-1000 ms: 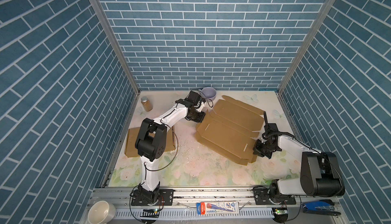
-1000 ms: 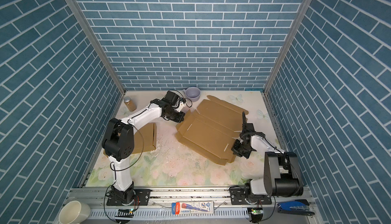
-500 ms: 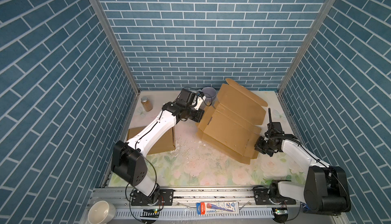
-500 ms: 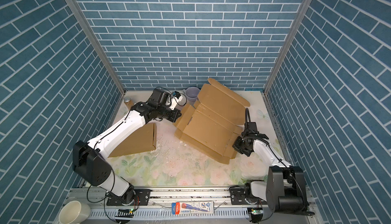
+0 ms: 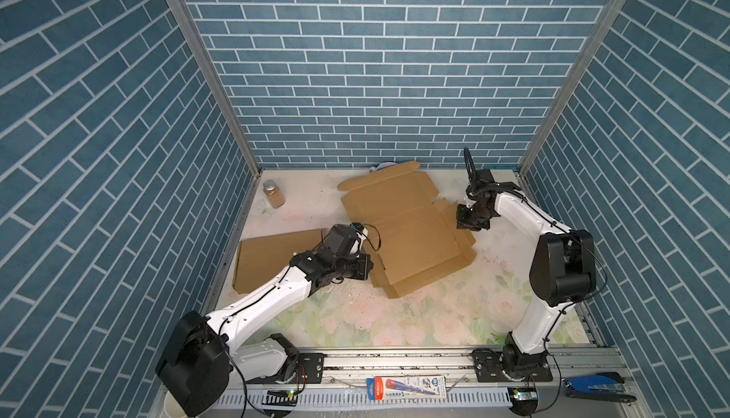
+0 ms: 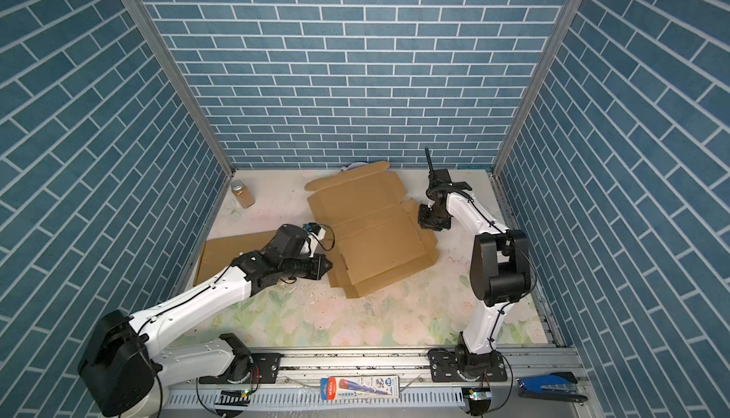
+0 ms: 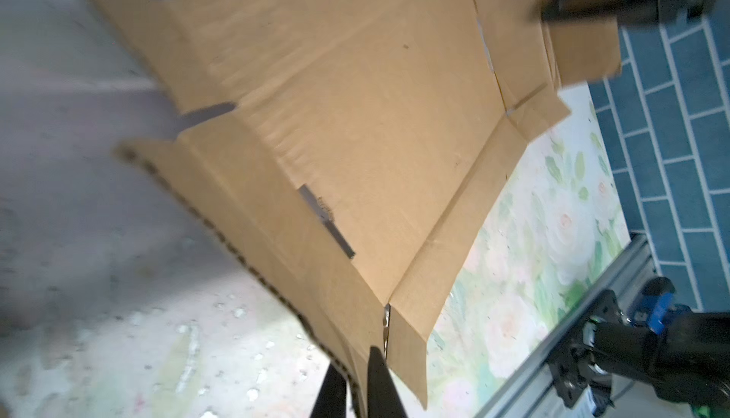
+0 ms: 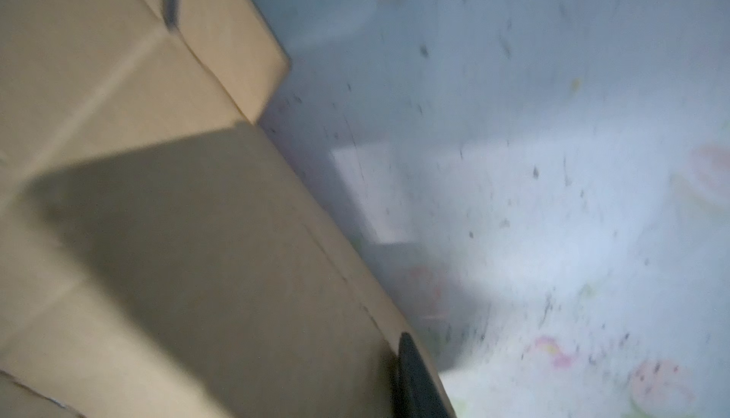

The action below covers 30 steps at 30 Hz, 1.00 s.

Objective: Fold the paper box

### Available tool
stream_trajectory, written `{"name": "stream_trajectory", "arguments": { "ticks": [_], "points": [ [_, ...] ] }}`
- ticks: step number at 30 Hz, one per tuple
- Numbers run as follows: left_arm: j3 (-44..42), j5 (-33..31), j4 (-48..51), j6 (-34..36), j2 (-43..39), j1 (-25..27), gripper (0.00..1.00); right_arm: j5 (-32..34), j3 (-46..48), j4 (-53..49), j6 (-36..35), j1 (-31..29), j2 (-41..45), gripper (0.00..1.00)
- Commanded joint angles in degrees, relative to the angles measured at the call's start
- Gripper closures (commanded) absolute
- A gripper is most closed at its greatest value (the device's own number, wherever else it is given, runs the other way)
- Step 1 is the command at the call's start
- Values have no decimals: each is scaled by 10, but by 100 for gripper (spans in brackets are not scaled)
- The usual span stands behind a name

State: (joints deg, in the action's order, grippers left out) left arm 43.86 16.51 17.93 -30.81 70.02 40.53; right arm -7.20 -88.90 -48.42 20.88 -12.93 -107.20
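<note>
On the floral mat (image 5: 395, 317), the paper box (image 5: 407, 230) lies unfolded, flaps spread.

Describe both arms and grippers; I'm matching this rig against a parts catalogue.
The left arm and right arm have white tubular links, bulky black joint housings and thin black cables running alongside. The left gripper and right gripper are black, with slim tapered black fingers. I cannot read any markings.

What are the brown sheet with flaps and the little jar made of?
The brown sheet looks like matte corrugated cardboard: the left wrist view shows a fluted cut edge and pressed crease lines. The jar seems clear glass or plastic, with a silvery, perhaps metal, lid.
</note>
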Motion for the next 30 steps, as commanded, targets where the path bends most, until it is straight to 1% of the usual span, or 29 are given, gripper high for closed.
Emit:
{"name": "stream_trajectory", "arguments": {
  "ticks": [1, 4, 6, 9, 11, 12, 14, 15, 16, 19, 21, 23, 26, 30],
  "points": [
    [19, 18, -32, -40, 19, 40, 69, 64, -66, -60, -10, 2, -29, 57],
    [30, 19, 7, -20, 11, 43, 54, 95, -49, -67, -12, 2, -8, 46],
    [41, 18, 36, 3, 1, 40, 48, 109, -22, -74, -6, 2, 19, 43],
    [83, 26, 94, 55, 2, 29, 44, 125, 49, -71, 16, 4, 85, 39],
    [118, 33, 120, 90, 16, 8, 43, 108, 102, -69, 39, 6, 135, 36],
    [134, 43, 121, 106, 28, -7, 43, 88, 134, -63, 55, 6, 163, 34],
    [166, 50, 107, 127, 59, -35, 43, 43, 203, -43, 94, 5, 216, 31],
    [184, 53, 95, 137, 84, -46, 43, 26, 245, -27, 121, 2, 241, 30],
    [200, 52, 83, 144, 112, -56, 44, -5, 287, -10, 148, -1, 268, 30],
    [248, 34, 51, 160, 193, -63, 45, -39, 387, 50, 235, -14, 333, 30],
    [274, 28, 35, 160, 240, -64, 46, -64, 449, 110, 294, -28, 369, 30],
    [285, 33, 11, 155, 275, -65, 46, -88, 493, 171, 345, -42, 379, 30],
    [290, 33, -7, 147, 317, -66, 47, -107, 545, 261, 409, -59, 370, 30],
    [261, 35, -34, 133, 337, -65, 47, -105, 588, 329, 461, -72, 360, 30]
  ]
}}
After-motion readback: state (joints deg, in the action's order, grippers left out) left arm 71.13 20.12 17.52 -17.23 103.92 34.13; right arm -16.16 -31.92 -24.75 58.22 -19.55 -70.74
